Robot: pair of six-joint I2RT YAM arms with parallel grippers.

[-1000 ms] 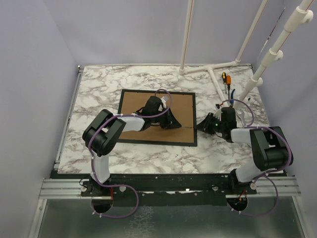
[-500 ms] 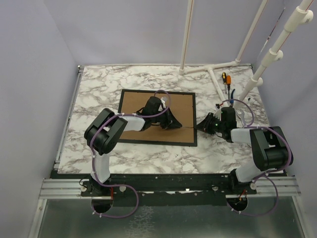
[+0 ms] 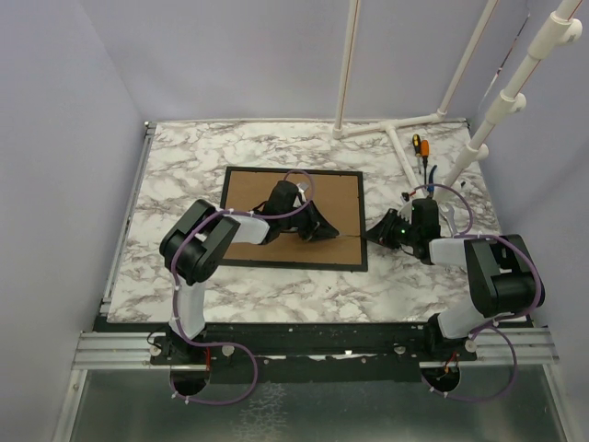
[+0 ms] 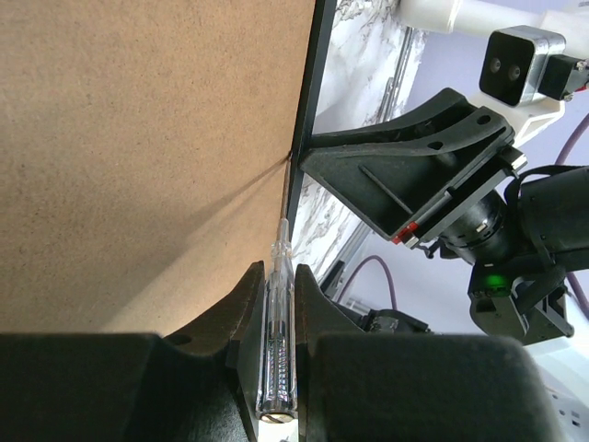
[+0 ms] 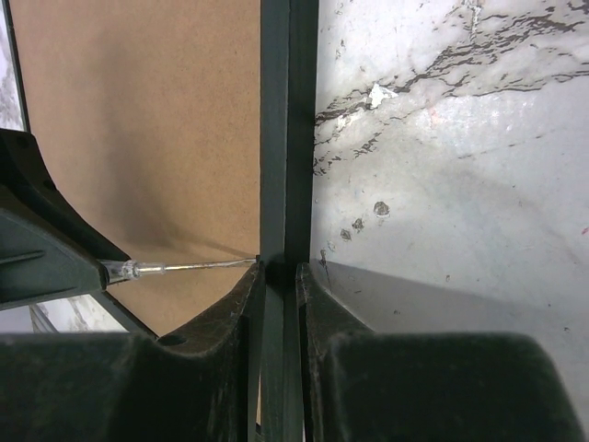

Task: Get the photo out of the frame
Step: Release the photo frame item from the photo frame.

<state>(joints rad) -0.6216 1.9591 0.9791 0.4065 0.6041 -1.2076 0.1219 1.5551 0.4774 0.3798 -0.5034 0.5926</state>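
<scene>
While frame lies back-side up, my L gripper pinches a clear screwdriver, tip at frame's right border; my R gripper is pinching that border.

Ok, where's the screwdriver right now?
In the left wrist view the screwdriver is clamped in the left gripper, its tip at the right edge of the frame where brown backing meets black border, beside the right gripper pinching that border.
</scene>
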